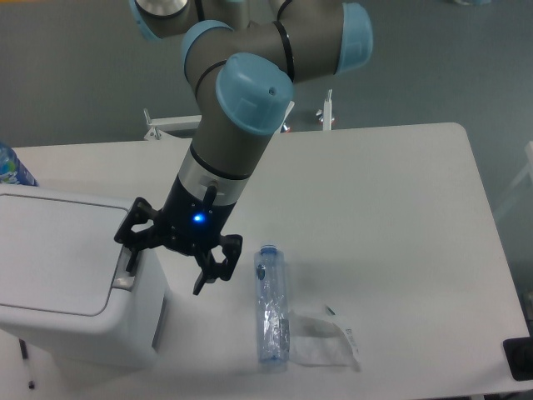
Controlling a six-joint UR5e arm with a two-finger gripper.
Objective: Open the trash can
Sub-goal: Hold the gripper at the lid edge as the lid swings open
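1. We see the trash can (62, 279) at the near left corner of the white table (391, 208): a large boxy white bin with rounded corners. Its left side runs out of view.
2. Its flat lid (52, 254) lies down and closed. A grey push-tab (127, 271) sits at the lid's right edge.
3. The gripper (166, 262) hangs at the bin's upper right edge, wrist tilted down and to the left. A blue light glows on its black body.
4. Its two fingers stand spread wide, nothing between them. The left finger (132, 258) comes down right at the grey tab; we cannot tell whether it touches. The right finger (208, 273) hangs over bare table, just right of the bin.
5. The arm (241, 117) rises from the gripper up to the far side, grey tube with pale blue joint caps, filling the upper middle of the view.
6. A clear plastic bottle (271, 304) lies on its side on the table, right of the gripper and apart from it, long axis running near to far.
7. A crumpled clear wrapper (325, 337) lies just right of the bottle's near end, touching or nearly so.
8. Part of another bottle with a blue label (12, 167) shows at the far left edge, behind the bin.
9. A dark object (518, 358) pokes in at the near right corner; too little shows to tell what it is.
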